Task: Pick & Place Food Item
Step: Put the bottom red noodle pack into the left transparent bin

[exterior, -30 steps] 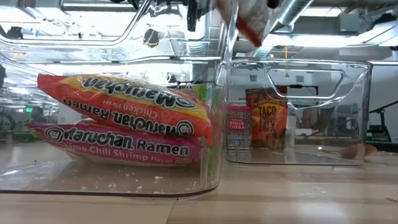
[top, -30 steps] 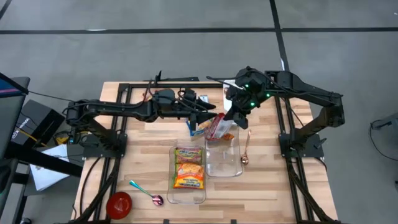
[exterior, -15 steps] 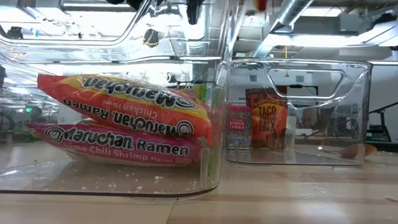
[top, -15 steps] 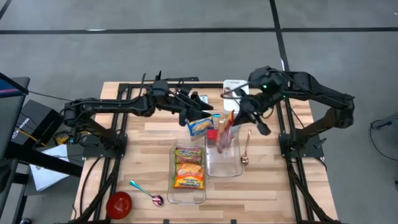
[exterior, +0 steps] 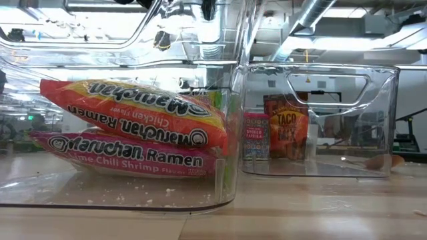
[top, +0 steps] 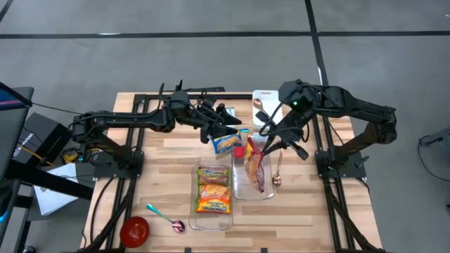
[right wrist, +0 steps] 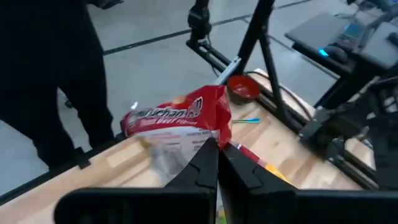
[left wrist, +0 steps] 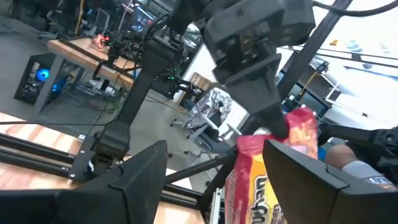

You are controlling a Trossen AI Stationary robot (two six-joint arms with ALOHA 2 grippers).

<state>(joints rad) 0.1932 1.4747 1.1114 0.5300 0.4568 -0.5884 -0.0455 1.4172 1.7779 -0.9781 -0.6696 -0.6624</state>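
The red ramen packet (top: 254,167) hangs pinched at its top edge by the right gripper (top: 265,147), dangling high above the right-hand clear bin (top: 270,192). The right arm reaches in from the table's right side, angled down over that bin. The left gripper (top: 226,127), fingers spread, hovers beside a yellow-and-blue packet (top: 226,143) behind the left clear bin (top: 193,219) holding Maruchan ramen packs (top: 213,189).

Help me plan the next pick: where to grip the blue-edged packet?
Pinch the blue-edged packet by an end seam from above: it lies flat on the table beside the open left gripper; the right gripper holds the red packet.
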